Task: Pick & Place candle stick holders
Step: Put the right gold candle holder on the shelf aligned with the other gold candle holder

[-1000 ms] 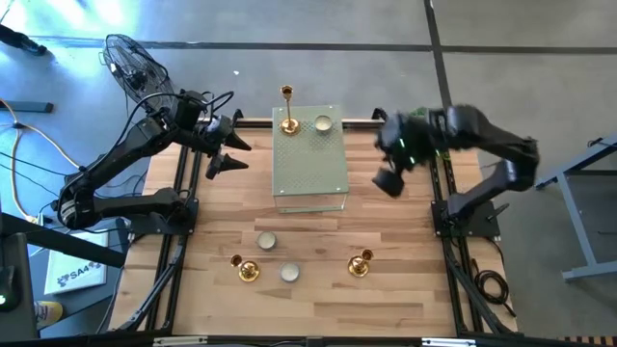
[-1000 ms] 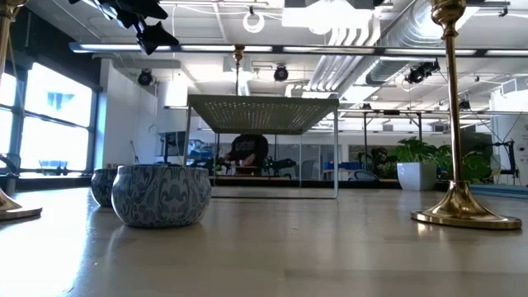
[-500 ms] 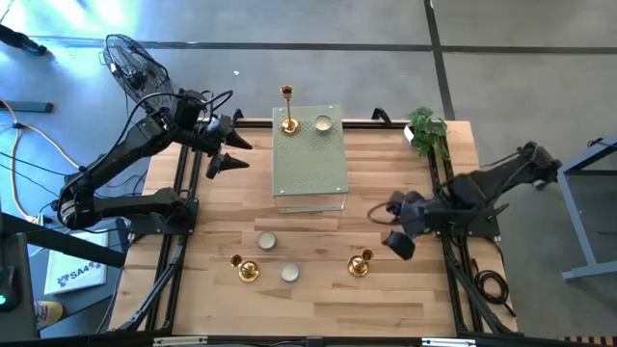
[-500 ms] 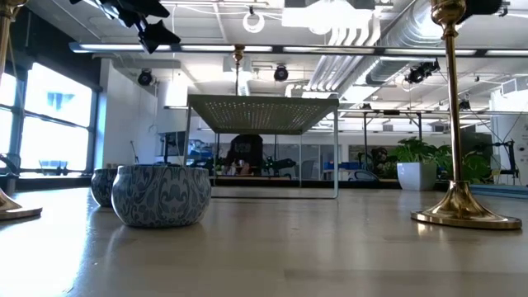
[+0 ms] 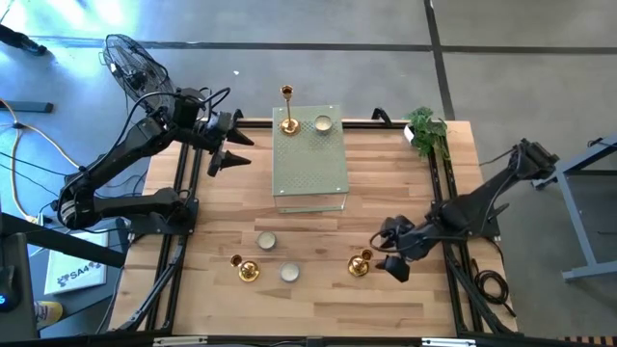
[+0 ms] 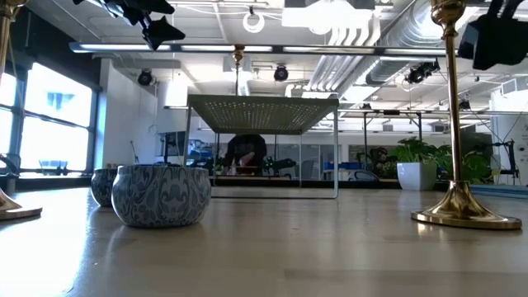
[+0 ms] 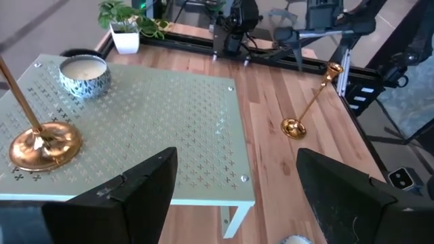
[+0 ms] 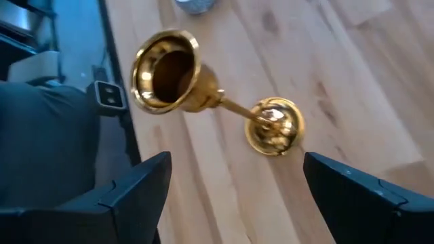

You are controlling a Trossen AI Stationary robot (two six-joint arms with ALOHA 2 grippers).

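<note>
A pale green perforated slab (image 5: pixel 310 164) stands at the far middle and bears one gold holder (image 5: pixel 288 123) and one cream cup (image 5: pixel 322 123). On the wood stand two more gold holders (image 5: pixel 246 270) (image 5: pixel 360 263) and two cups (image 5: pixel 266 241) (image 5: pixel 289 273). My right gripper (image 5: pixel 388 254) is open, just right of the near-right gold holder and above it. In the right wrist view that holder (image 8: pixel 217 102) stands ahead of the open gripper (image 8: pixel 234 203), untouched. My left gripper (image 5: pixel 228 146) is open and empty, raised left of the slab; its wrist view shows the slab (image 7: pixel 156 115).
A small potted plant (image 5: pixel 424 130) stands at the far right corner. Black rails run along the table's left and right sides (image 5: pixel 183 241) (image 5: pixel 453 260). In the low view the near cup (image 6: pixel 161 194) and the right gold holder (image 6: pixel 454 124) stand close to the camera.
My right gripper has swung from high at the table's far right toward the near edge and down, and now is beside the near-right gold holder. The plant, hidden by the arm before, shows now.
</note>
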